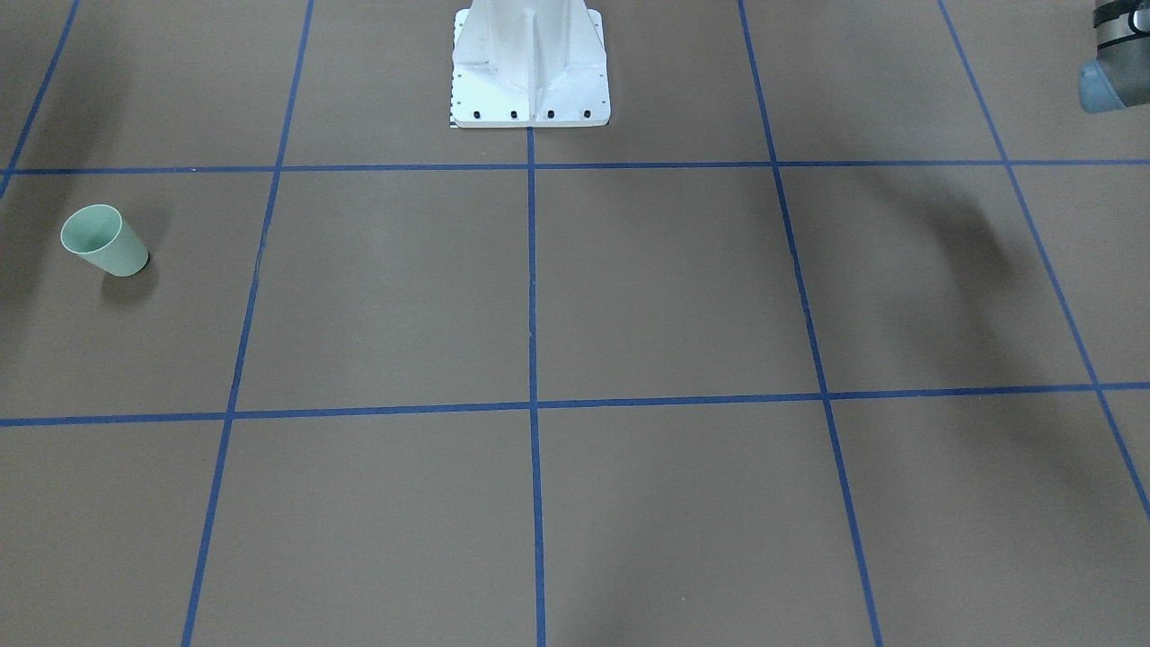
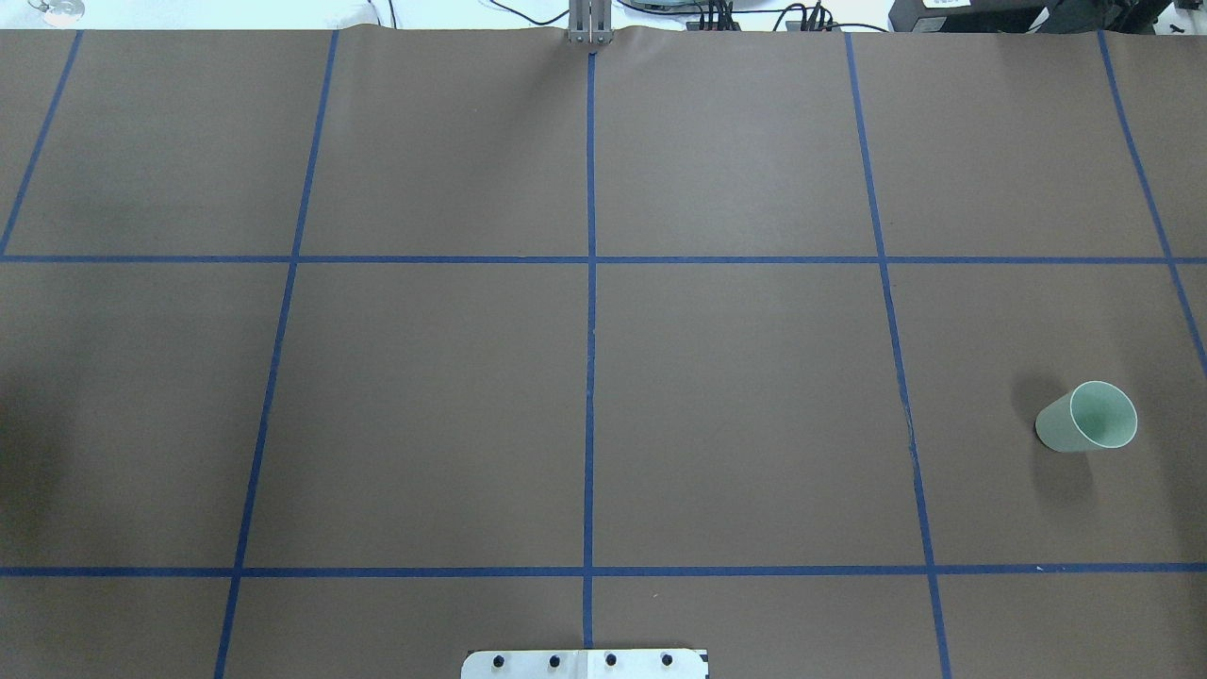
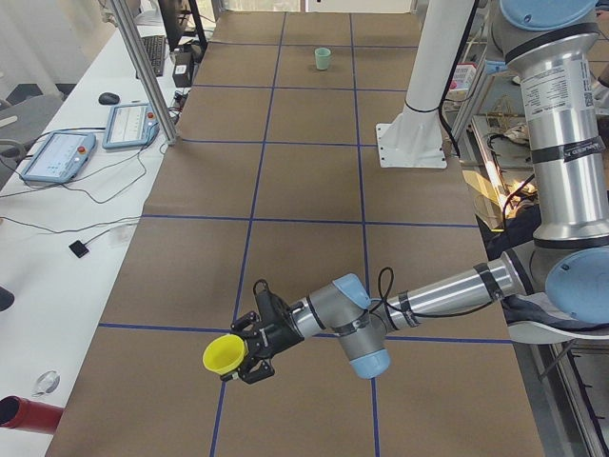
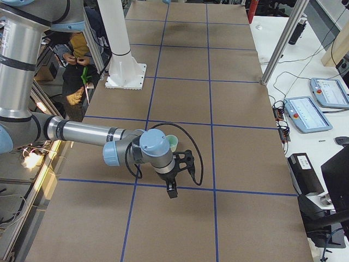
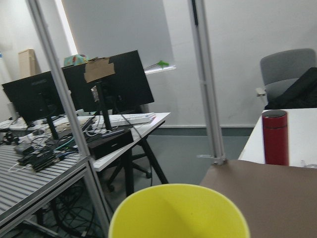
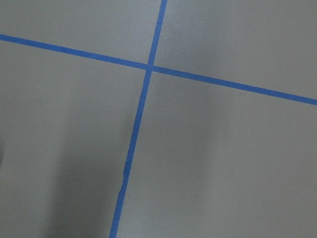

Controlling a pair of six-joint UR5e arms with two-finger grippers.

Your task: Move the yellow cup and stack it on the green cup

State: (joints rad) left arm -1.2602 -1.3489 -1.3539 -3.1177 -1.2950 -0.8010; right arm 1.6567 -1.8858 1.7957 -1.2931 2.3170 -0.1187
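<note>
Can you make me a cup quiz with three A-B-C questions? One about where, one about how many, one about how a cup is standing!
1. Where is the green cup?
A) on the table, on the robot's right side
B) in the table's middle
C) on the floor

2. How many cups are there?
A) one
B) two
C) three

3. How does the green cup stand?
A) upside down
B) on its side
C) upright, open end up

Answers:
1 A: the overhead view shows it far to the right.
2 B: one green cup, plus one yellow cup.
3 C: its open rim faces up.
</note>
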